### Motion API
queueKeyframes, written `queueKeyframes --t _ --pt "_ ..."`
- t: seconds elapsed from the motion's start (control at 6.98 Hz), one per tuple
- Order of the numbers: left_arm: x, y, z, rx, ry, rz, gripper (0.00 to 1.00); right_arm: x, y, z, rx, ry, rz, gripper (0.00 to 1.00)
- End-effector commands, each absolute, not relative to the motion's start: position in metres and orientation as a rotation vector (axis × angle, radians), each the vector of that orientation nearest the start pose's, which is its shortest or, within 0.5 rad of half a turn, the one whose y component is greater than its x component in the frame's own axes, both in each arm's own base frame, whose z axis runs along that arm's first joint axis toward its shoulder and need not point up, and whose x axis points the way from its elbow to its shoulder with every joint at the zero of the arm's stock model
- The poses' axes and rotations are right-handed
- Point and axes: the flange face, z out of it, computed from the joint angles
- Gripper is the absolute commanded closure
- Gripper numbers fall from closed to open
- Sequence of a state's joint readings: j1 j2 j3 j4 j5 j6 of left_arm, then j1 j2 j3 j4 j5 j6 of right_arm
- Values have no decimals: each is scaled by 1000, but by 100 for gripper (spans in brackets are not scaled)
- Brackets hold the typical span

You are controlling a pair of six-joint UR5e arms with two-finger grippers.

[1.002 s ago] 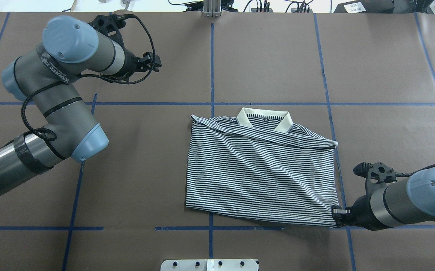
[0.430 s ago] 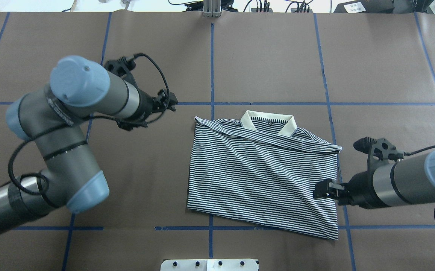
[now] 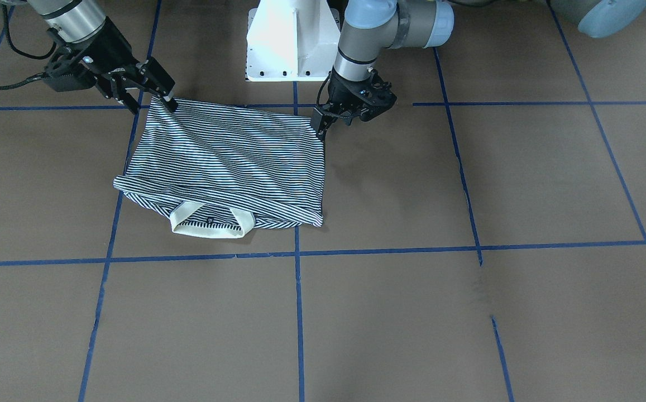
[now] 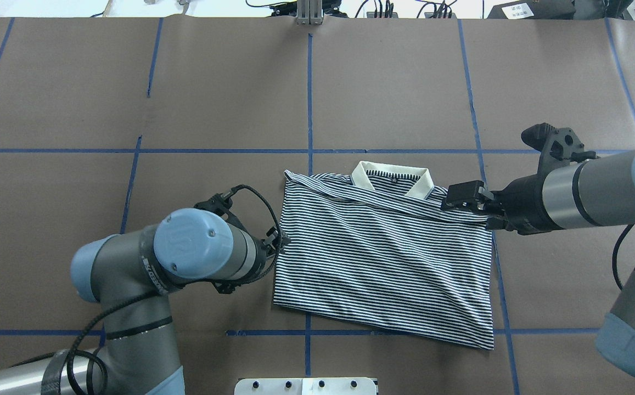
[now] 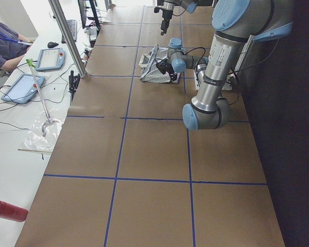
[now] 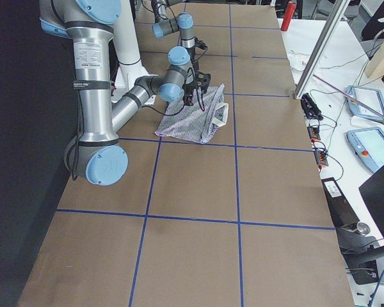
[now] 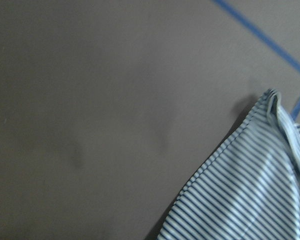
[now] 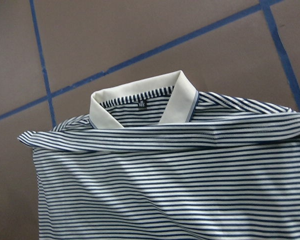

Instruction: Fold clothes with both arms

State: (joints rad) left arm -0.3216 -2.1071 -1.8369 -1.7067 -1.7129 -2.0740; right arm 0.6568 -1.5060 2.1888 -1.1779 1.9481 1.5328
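Shirt (image 4: 377,258) lies part-folded at centre of bench (image 4: 405,82). Right claw (image 3: 152,105) spread at its right side. Left claw (image 4: 280,241) beside its left edge; it is open. Recommend pinching all layers and lifting both sides level.

One striped polo shirt (image 4: 383,252), two robot arms (image 4: 196,258) (image 4: 586,189), one white pedestal (image 3: 292,39), seemingly two tablets (image 5: 51,58) (image 5: 23,87)

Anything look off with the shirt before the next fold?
Yes: the polo shirt lies askew. Its hem slants against the blue tape line, the right corner reaching past it, and diagonal wrinkles cross the body.
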Motion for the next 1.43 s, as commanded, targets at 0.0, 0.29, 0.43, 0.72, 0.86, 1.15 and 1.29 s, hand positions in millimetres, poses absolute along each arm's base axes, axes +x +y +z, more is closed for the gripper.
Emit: queueKeyframes --t 0.0,0.29,0.43,0.72,0.86,1.15,1.29 --pt "584 -281 227 -282 907 -761 10 -307 -371 292 57 -1123 366 0" --pt "618 -268 229 -289 873 -803 11 -305 -373 292 61 -1126 366 0" --pt "630 -270 224 -287 868 -805 13 -305 -374 292 61 -1126 368 0" --pt "628 -270 218 -301 875 -830 71 -304 -374 291 60 -1127 367 0" --pt "622 -269 211 -299 877 -824 100 -304 -373 291 60 -1128 367 0" --pt "597 -265 194 -278 883 -780 100 -303 -374 291 58 -1127 369 0" --pt "599 -267 200 -267 871 -775 100 -304 -373 292 54 -1125 369 0"
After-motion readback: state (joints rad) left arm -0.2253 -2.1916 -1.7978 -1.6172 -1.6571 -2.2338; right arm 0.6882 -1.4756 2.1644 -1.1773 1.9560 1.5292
